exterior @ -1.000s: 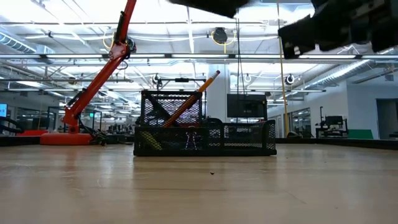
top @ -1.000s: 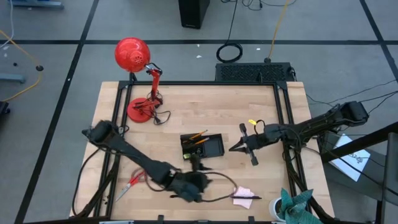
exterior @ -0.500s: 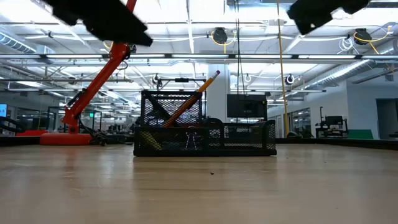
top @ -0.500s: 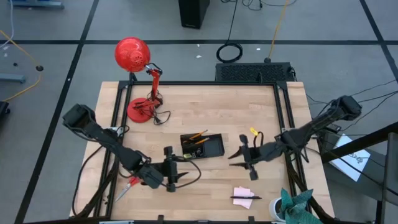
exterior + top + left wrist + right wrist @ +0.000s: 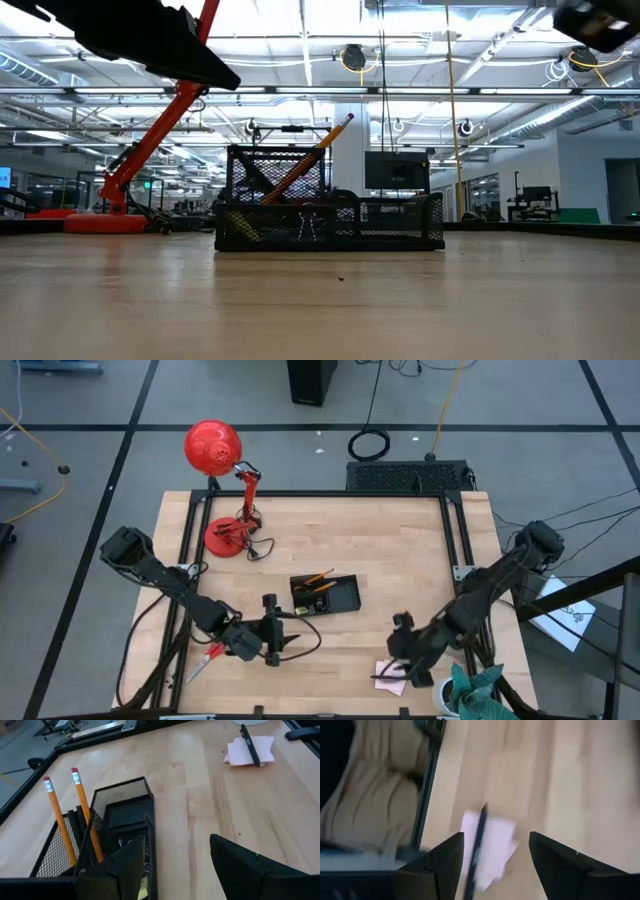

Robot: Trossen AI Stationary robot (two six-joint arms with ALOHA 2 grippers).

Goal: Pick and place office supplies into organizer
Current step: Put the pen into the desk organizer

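The black mesh organizer (image 5: 326, 594) stands mid-table and holds two orange pencils (image 5: 59, 817), leaning up out of it. A pale pink sticky-note pad (image 5: 392, 672) lies near the table's near edge with a dark pen (image 5: 249, 746) across it. Red-handled scissors (image 5: 205, 658) lie at the near left. My right gripper (image 5: 402, 656) hovers open just over the pad (image 5: 490, 851) and touches nothing. My left gripper (image 5: 284, 639) stands open to the near left of the organizer (image 5: 117, 827), with nothing between its fingers.
A red desk lamp (image 5: 226, 490) stands at the table's far left, its round base on the wood. A teal-leaved plant in a white pot sits at the near right corner. Bare wood lies between the organizer and the pad.
My right gripper has gone from beside the organizer's right side toward the table's near edge and now hangs over the sticky-note pad. My left gripper has drawn back from the near middle toward the table's left and then kept still.
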